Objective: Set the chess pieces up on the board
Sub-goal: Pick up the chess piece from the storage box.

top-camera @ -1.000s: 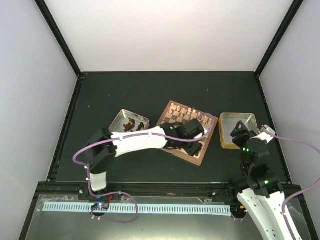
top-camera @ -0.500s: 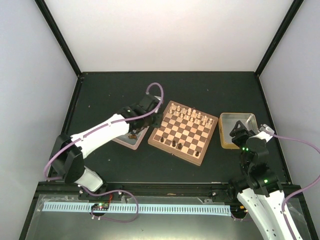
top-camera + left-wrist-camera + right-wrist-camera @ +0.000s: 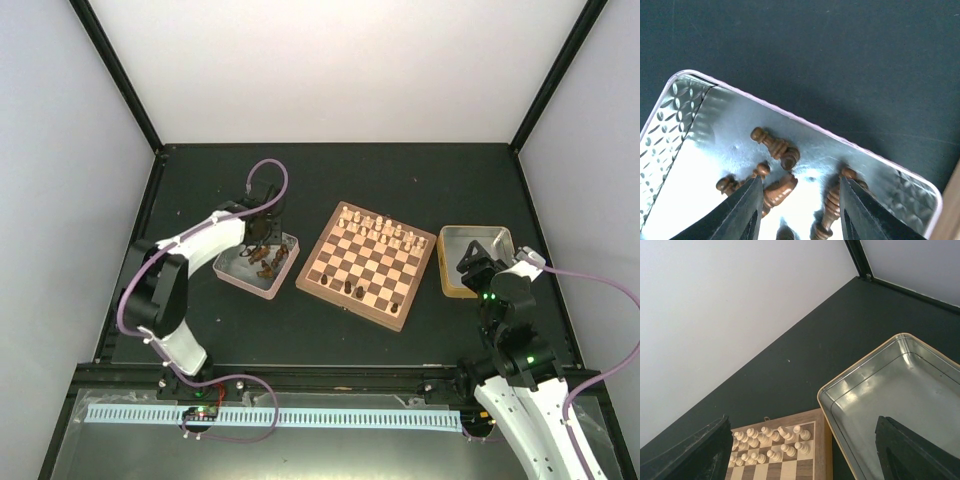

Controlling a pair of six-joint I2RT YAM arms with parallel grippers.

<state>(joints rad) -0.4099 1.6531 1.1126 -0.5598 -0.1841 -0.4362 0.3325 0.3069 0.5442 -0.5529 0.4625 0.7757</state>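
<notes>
Our board [image 3: 367, 265] sits in the middle. The left tray [image 3: 680, 110] beside it holds a heap of brown chess pieces [image 3: 777, 147], lying down and touching. Our left claw [image 3: 800, 187] hangs over them, wide apart, holding nothing. Our right claw [image 3: 801, 422] is wide too, holding nothing, by the right tray [image 3: 900, 385]. The pieces are tiny and crowded, so we might pinch two at once or push one away.
</notes>
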